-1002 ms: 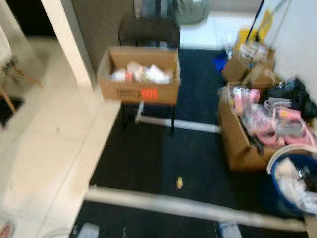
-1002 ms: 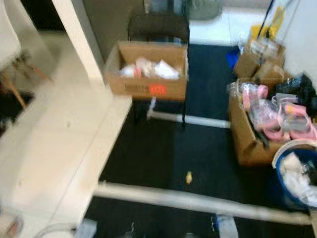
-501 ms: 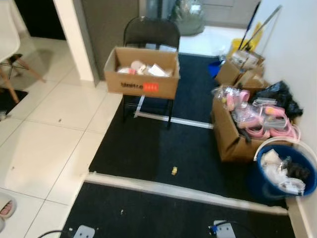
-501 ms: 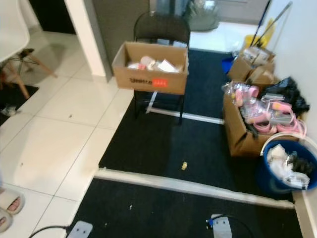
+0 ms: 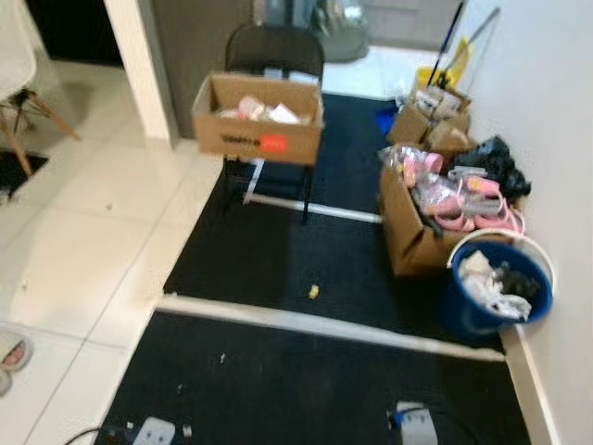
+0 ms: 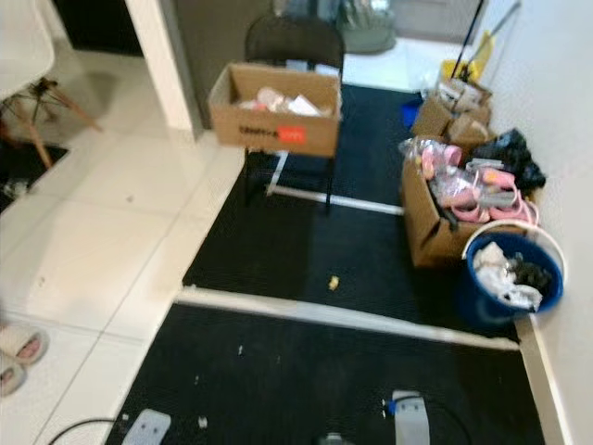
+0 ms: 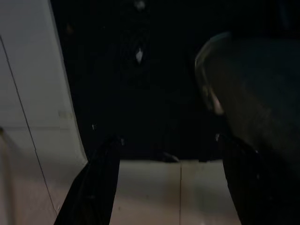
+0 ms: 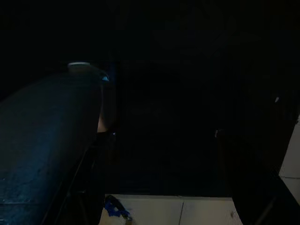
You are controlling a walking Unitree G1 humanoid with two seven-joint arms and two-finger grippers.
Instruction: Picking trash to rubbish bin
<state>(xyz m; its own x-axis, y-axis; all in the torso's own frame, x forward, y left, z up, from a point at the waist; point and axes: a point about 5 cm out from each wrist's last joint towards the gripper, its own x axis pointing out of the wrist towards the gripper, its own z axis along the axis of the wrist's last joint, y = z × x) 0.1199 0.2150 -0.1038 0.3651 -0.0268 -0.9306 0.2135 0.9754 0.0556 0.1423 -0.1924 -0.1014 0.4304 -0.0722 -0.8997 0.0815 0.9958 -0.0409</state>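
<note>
A small yellow scrap of trash (image 5: 313, 291) lies on the black mat (image 5: 278, 269), a short way ahead of me. To its right, against the white wall, stands a blue rubbish bin (image 5: 460, 311) with a white handle, holding crumpled white and dark rubbish. In the dark left wrist view my left gripper (image 7: 168, 187) hangs over the mat's edge, open with nothing between its fingers. In the very dark right wrist view my right gripper (image 8: 164, 192) hangs low, its fingers apart and holding nothing.
A cardboard box (image 5: 258, 125) rests on a black folding chair. Another box (image 5: 412, 218), full of pink items, stands beside the bin, with more boxes (image 5: 426, 116) and a black bag (image 5: 491, 158) behind. A white strip (image 5: 324, 324) crosses the mat. Sandals (image 6: 18, 357) lie on the tiles.
The whole picture has shifted and sharpened as the camera moved. The trash, bin and boxes keep their places on the floor.
</note>
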